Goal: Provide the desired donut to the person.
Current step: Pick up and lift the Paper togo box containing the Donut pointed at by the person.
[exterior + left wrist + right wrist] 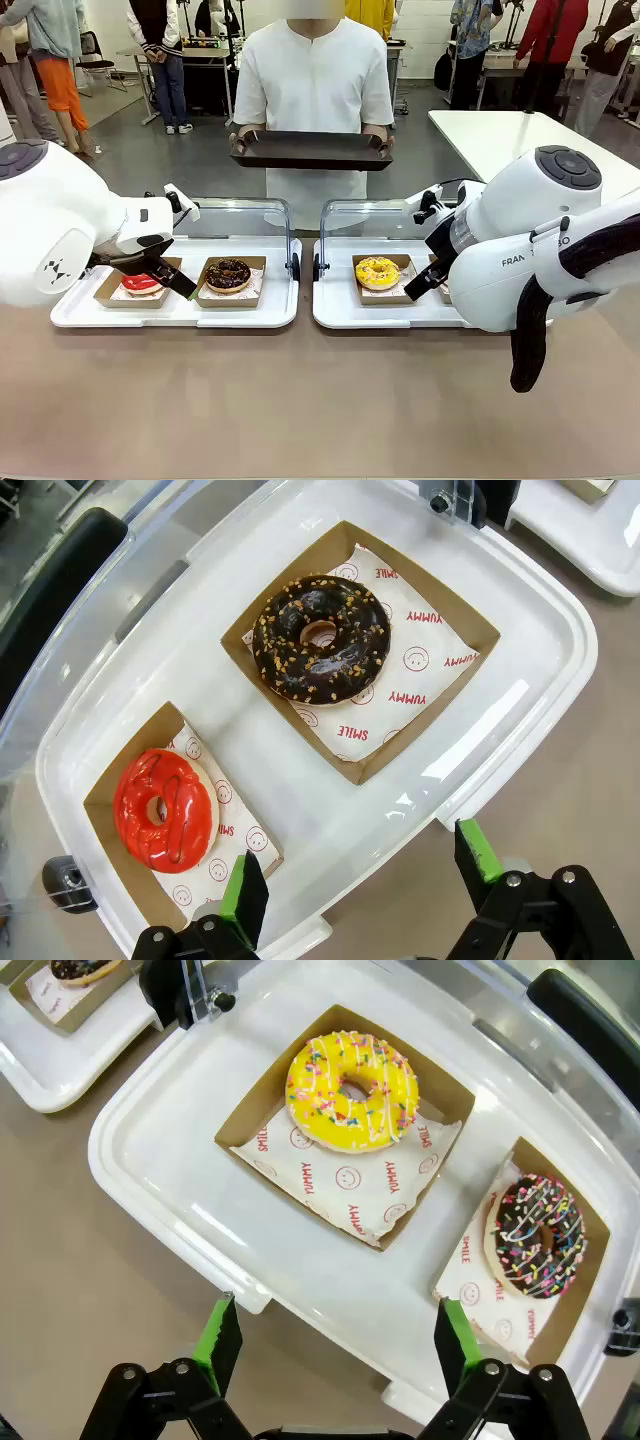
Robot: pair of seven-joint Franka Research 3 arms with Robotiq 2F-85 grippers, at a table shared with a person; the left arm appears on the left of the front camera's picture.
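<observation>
Left gripper (358, 845) just beside red donut (163, 808)

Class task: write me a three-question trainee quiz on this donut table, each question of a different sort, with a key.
1. True or false: the left claw holds the red donut.
2. Which donut shares a white tray with the yellow donut? A) the red donut B) the sprinkled chocolate donut C) a pink donut
3. Fill in: the person holds the dark tray in ____ hands.
Key: 1 false; 2 B; 3 both.
</observation>
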